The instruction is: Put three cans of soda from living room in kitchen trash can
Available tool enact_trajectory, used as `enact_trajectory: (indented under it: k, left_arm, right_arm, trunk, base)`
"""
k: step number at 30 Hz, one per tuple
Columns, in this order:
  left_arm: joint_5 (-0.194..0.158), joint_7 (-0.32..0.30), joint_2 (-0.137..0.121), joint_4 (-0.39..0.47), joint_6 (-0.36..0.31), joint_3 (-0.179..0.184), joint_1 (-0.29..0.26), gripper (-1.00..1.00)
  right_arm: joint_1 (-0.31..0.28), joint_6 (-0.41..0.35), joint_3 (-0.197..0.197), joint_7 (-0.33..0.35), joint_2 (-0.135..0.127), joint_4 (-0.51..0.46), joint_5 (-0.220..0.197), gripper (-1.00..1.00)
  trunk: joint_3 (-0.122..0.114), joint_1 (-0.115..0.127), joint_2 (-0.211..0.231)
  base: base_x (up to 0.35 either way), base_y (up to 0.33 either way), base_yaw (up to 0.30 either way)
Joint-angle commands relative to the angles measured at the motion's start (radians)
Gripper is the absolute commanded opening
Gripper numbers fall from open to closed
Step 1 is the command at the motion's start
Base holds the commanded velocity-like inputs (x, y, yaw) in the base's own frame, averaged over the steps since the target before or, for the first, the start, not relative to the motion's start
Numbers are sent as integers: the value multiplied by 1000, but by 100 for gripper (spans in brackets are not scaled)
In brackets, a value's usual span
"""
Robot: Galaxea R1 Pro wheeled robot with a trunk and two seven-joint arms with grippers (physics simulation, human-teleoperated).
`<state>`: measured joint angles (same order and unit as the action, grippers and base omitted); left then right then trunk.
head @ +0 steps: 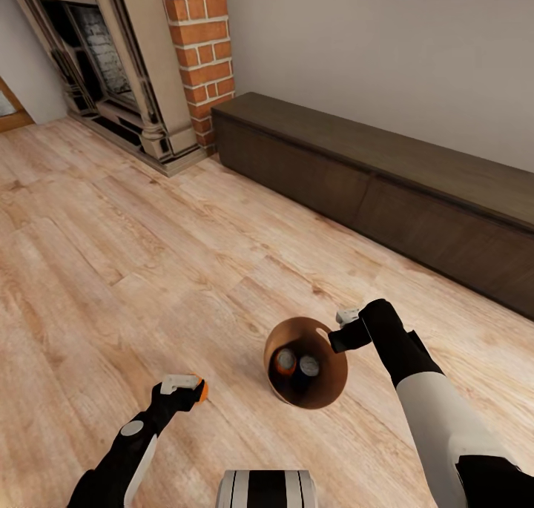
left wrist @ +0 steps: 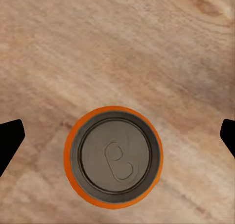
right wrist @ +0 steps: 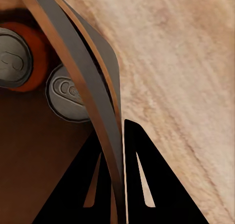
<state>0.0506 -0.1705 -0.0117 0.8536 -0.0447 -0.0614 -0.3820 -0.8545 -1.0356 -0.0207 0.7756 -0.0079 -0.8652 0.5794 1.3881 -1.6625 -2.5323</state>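
My left wrist camera is showing my left gripper (left wrist: 117, 136) spread open around a can (left wrist: 113, 156), while my right gripper (right wrist: 116, 150) is pinching the bin (right wrist: 83, 77) rim, two cans (right wrist: 66, 91) sitting inside

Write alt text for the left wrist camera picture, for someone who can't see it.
An orange soda can seen straight down onto its grey top with the pull tab, over a light wood plank floor. The two black fingertips of the left gripper sit wide apart at either edge of the picture, not touching the can.
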Motion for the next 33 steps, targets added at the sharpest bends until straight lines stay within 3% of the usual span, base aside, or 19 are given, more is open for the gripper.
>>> enact_trajectory:
  k: [1, 7, 16, 33]
  left_arm:
    - [0, 1, 0, 5, 0, 0, 0, 100]
    - [0, 2, 0, 9, 0, 0, 0, 100]
    - [0, 1, 1, 10, -3, 0, 0, 100]
    - [0, 2, -1, 16, 0, 0, 0, 100]
  right_arm:
    - [0, -12, -1, 7, 0, 0, -29, -100]
    - [-1, -12, -1, 7, 0, 0, -29, -100]
    - [0, -12, -1, 7, 0, 0, -29, -100]
    - [0, -12, -1, 7, 0, 0, -29, -100]
  trunk:
    - [0, 0, 0]
    - [0, 0, 0]
    - [35, -4, -2]
    - [35, -4, -2]
  base:
    - [0, 0, 0]
    - [0, 0, 0]
    - [0, 0, 0]
    - [43, 0, 0]
